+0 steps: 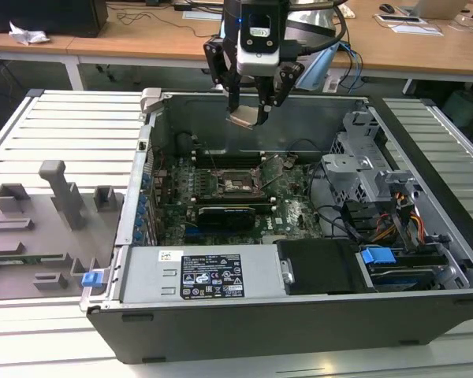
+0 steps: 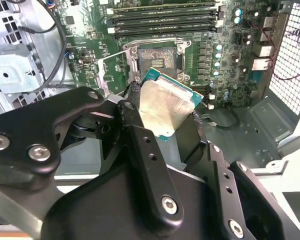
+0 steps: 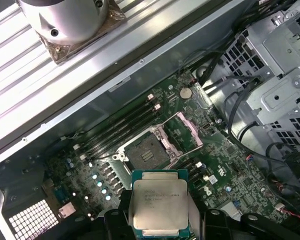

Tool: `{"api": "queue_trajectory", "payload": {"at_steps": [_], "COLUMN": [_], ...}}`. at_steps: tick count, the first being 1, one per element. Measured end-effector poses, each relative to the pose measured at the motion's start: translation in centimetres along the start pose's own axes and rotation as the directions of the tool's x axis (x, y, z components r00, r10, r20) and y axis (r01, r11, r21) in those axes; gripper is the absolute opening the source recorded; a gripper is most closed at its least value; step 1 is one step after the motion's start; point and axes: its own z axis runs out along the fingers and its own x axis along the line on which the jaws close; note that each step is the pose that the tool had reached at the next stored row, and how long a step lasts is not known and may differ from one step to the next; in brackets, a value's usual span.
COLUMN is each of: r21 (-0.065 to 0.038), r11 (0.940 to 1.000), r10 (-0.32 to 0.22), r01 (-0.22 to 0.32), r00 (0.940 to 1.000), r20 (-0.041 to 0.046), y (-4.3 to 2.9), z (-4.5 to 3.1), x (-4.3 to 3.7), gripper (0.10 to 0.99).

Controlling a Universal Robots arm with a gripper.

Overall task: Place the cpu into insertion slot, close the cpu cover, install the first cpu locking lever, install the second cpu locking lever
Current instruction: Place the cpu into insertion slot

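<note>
My gripper (image 1: pixel 251 106) hangs above the open computer case, shut on the cpu (image 1: pixel 245 118). Both wrist views show the cpu (image 3: pixel 159 205) (image 2: pixel 165 107) as a flat silver-topped square with a green edge, pinched between the two black fingers (image 2: pixel 137 130). The insertion slot (image 1: pixel 238 183) lies well below it on the green board. It is a dark square socket (image 3: pixel 146 152) (image 2: pixel 156 59) with a silver rim and nothing in it. The cpu cover (image 3: pixel 186 131) (image 2: pixel 111 70) stands swung open beside the socket.
Long black memory slots (image 3: pixel 121 126) run beside the socket. A black expansion card (image 1: pixel 225 213) sits nearer the case front. A metal drive cage (image 1: pixel 363 169) with cables fills the exterior view's right. The power supply (image 1: pixel 197 276) lies in front. Grey fixtures (image 1: pixel 55 205) stand outside the case.
</note>
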Motion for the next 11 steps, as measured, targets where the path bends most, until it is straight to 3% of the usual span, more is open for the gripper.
{"api": "queue_trajectory", "payload": {"at_steps": [11], "r21": [-0.001], "r11": [0.9982], "r10": [0.061], "r01": [-0.061], "r00": [0.9981], "r20": [0.0054], "y": [0.0], "z": [0.01], "x": [0.0], "gripper": [0.529]}}
